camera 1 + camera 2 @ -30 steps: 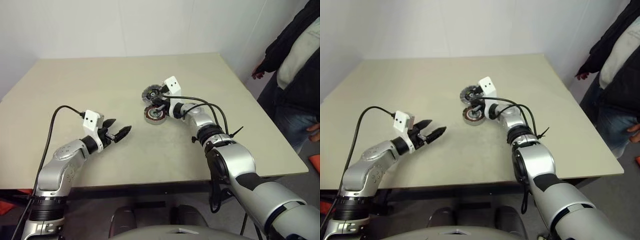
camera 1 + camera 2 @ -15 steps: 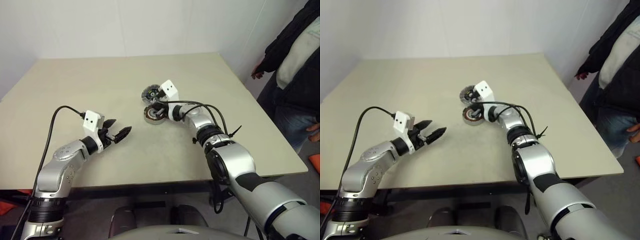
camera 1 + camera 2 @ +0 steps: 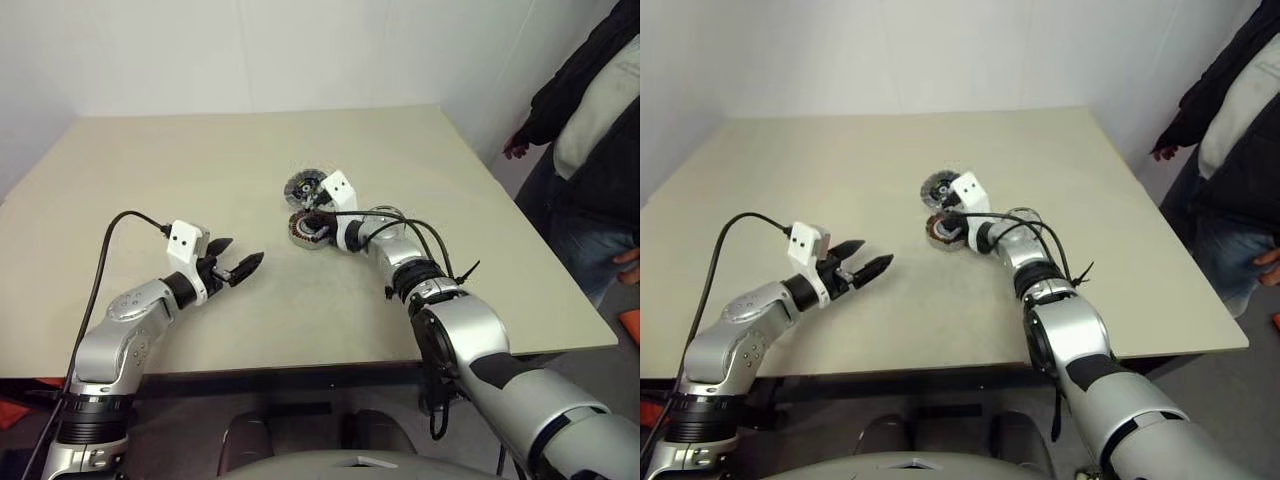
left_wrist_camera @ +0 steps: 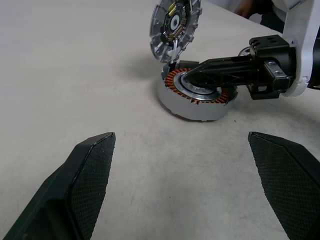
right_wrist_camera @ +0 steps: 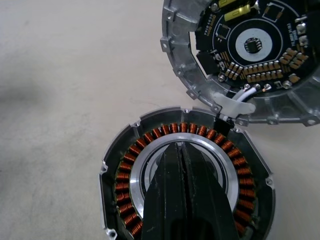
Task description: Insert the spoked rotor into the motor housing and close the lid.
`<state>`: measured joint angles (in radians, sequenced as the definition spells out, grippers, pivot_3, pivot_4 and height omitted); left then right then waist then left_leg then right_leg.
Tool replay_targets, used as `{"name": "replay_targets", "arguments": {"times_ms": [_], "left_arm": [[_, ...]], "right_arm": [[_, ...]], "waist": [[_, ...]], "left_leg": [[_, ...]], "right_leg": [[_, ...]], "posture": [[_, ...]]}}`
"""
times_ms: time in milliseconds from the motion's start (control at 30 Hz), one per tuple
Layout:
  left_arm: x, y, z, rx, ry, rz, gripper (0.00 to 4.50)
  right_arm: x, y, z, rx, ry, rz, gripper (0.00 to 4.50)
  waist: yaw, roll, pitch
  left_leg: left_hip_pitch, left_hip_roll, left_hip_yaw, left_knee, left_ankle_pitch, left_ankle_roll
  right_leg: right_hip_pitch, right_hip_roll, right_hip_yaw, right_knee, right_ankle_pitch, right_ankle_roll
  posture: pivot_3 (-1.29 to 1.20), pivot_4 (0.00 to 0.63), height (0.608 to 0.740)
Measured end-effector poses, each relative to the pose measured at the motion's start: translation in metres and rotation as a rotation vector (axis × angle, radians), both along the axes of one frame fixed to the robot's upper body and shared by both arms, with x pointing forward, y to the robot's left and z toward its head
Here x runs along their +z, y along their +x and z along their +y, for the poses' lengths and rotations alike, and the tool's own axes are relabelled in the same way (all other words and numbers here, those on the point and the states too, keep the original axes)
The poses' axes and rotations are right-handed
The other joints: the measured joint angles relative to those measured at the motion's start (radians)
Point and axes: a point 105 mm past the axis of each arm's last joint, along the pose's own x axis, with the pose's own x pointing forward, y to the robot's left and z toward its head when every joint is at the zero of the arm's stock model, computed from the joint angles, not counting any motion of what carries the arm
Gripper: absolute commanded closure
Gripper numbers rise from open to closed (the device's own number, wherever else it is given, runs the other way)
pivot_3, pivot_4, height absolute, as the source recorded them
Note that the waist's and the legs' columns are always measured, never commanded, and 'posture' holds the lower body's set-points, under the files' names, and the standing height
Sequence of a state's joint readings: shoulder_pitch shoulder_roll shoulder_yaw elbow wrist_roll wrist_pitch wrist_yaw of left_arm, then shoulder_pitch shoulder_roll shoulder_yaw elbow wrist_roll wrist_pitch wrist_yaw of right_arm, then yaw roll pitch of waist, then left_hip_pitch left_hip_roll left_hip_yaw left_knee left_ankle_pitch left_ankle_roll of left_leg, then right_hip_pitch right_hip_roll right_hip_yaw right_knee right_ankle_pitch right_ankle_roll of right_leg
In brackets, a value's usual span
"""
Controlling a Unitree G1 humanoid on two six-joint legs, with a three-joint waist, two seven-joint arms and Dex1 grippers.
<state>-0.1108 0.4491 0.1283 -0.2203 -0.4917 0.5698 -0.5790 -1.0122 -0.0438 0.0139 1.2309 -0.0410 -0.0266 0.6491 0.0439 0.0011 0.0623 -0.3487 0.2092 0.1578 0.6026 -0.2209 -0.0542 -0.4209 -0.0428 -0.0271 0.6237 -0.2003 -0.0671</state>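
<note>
I am seeing my right pincer (image 5: 182, 192) clenched with its tips resting in the centre of the motor housing (image 3: 308, 230) on the tabletop (image 3: 200, 180), the lid (image 4: 175, 27) standing open just behind that housing, and my left pincer (image 3: 232, 266) hanging released well left of it.

Head views looked forward and down over the table (image 3: 200, 160); both wrist views closed on the motor housing (image 4: 195, 97), the right nearest.
</note>
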Motion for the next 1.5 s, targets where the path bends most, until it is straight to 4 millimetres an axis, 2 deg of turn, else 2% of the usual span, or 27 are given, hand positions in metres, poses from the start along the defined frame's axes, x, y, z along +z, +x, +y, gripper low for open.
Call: {"name": "replay_targets", "arguments": {"times_ms": [167,400,467,700,767,833,1167,1233,1400,1500], "left_arm": [[0.0,0.0,0.0,0.002,0.001,0.003,0.0],[-0.001,0.0,-0.002,-0.001,-0.003,0.005,0.0],[-0.001,0.0,-0.002,-0.001,-0.003,0.005,0.0],[0.0,0.001,-0.002,-0.002,-0.003,0.002,0.0],[0.0,0.001,-0.002,-0.002,-0.003,0.002,0.0],[0.0,0.001,-0.002,-0.002,-0.002,0.002,0.0],[-0.001,0.0,0.001,0.004,0.005,0.004,0.0],[-0.001,0.0,0.001,0.005,0.005,0.005,0.0],[-0.001,0.0,0.001,0.004,0.004,0.005,0.0],[-0.001,0.0,0.0,0.003,0.003,0.004,0.0]], "right_arm": [[0.006,0.002,0.001,0.007,0.01,-0.007,4.46],[0.055,0.016,0.0,0.016,0.081,-0.126,4.46],[0.058,0.016,-0.001,0.02,0.081,-0.135,4.46],[0.045,0.013,0.0,0.015,0.077,-0.1,4.46],[0.029,0.01,-0.001,-0.006,0.071,-0.054,4.46],[-0.002,0.001,-0.003,-0.029,0.033,0.021,4.46],[0.0,0.005,-0.009,-0.058,0.007,0.007,4.46],[0.008,0.008,-0.011,-0.055,0.024,-0.004,4.46],[0.054,0.021,-0.011,-0.037,0.072,-0.117,4.46],[0.059,0.021,-0.008,-0.024,0.078,-0.132,4.46]], "waist": [[0.0,0.0,0.0],[0.0,0.0,0.0],[0.0,0.0,0.0],[0.0,0.0,0.0],[0.0,0.0,0.0],[0.0,0.0,0.0],[0.0,0.0,0.0],[0.0,0.0,0.0],[0.0,0.0,0.0],[0.0,0.0,0.0]], "left_leg": [[0.0,0.0,0.0,0.0,0.0,0.0],[0.0,0.0,0.0,0.0,0.0,0.0],[0.0,0.0,0.0,0.0,0.0,0.001],[0.0,0.0,0.0,0.0,0.0,0.0],[0.0,0.0,0.0,0.0,0.0,0.0],[-0.001,0.0,0.0,0.0,0.001,-0.001],[0.003,-0.001,-0.001,0.0,0.001,-0.001],[0.001,-0.001,-0.002,0.0,0.001,-0.001],[-0.001,0.0,-0.002,0.0,0.001,-0.001],[-0.001,0.0,-0.002,0.0,0.001,-0.001]], "right_leg": [[0.0,0.0,0.0,0.0,0.0,0.0],[-0.001,0.0,0.0,-0.001,0.0,0.0],[-0.001,0.0,0.0,-0.001,0.0,0.0],[-0.001,0.0,0.0,0.0,0.0,0.0],[-0.001,0.0,0.0,0.0,0.0,0.0],[-0.001,0.0,0.0,0.0,0.0,0.0],[0.003,0.0,0.0,0.0,0.0,0.0],[0.001,0.0,0.0,0.0,0.0,0.0],[-0.002,0.0,-0.001,0.0,-0.001,-0.001],[-0.002,0.0,-0.001,-0.001,-0.001,-0.002]], "posture": [[0.0,0.0,0.74],[0.0,0.0,0.74],[0.0,0.0,0.74],[0.0,0.0,0.74],[0.0,0.0,0.74],[0.0,0.0,0.74],[0.0,0.0,0.74],[0.0,0.0,0.74],[0.0,0.0,0.74],[0.0,0.0,0.74]]}}
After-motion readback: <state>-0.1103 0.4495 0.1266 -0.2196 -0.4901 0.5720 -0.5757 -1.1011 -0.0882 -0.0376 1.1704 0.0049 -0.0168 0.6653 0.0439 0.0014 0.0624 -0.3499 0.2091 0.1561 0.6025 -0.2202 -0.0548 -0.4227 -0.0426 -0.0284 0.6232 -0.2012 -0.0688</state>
